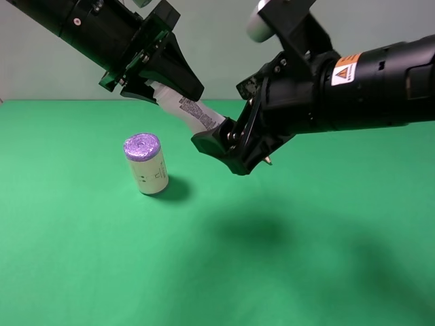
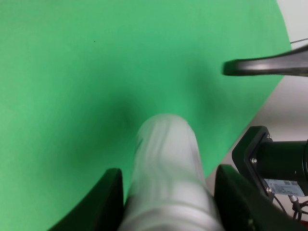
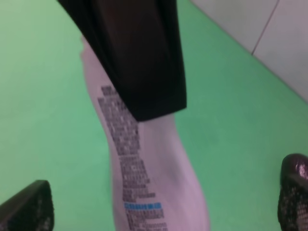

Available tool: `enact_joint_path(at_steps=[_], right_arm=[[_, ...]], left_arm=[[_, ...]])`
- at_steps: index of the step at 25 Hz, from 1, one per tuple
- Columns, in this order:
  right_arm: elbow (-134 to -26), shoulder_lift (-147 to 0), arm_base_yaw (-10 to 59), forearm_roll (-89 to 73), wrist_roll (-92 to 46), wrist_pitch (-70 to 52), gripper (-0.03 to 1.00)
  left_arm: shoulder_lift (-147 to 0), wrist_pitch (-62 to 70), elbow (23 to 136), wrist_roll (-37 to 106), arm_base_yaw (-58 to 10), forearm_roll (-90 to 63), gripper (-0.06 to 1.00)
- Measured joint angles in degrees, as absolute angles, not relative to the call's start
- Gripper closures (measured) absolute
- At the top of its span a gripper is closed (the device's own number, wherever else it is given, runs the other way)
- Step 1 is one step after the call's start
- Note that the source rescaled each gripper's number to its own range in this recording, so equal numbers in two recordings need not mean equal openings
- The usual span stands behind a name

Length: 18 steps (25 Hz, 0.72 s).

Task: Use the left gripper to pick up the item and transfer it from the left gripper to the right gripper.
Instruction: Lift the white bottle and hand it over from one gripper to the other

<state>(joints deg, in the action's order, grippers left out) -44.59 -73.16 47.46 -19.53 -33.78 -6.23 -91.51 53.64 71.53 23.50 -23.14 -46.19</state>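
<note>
**While the left jaws hold the bottle up, the right jaws wait wide around its free end**

As things stand, the bottle point(image 1: 197, 114) is off the desk. It is clamped at its neck end between the jaws of the left gripper point(image 1: 170, 94) and slants out and down toward the right gripper point(image 1: 219, 146). Its free end reaches in between the right jaws. These stand wide apart, one on either side of it, and neither touches it in the right wrist view. I cannot tell how deep the bottle sits between them.

I judge the pick-up done and the handover in hand, just short of the second grip. The next move calls for the right jaws to close squarely on the printed part of the bottle, just ahead of the left jaws. The left jaws should let go only once that grip is firm. If they release too soon, the bottle would likely fall to the desk point(image 1: 306, 258).

Counted, there are one bottle, two grippers and one can point(image 1: 146, 164). The can has a purple top and stands on the desk below the left jaws, well apart from both pairs.
</note>
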Motion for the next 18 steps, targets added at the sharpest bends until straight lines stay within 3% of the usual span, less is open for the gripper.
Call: enact_joint_path(at_steps=[18], right_arm=[[-44.59,-82.16,47.46,-19.41,-33.78,0.00,-0.03]], left_arm=[[-91.51,53.64,71.53,23.45,-23.14,-46.24,0.94]])
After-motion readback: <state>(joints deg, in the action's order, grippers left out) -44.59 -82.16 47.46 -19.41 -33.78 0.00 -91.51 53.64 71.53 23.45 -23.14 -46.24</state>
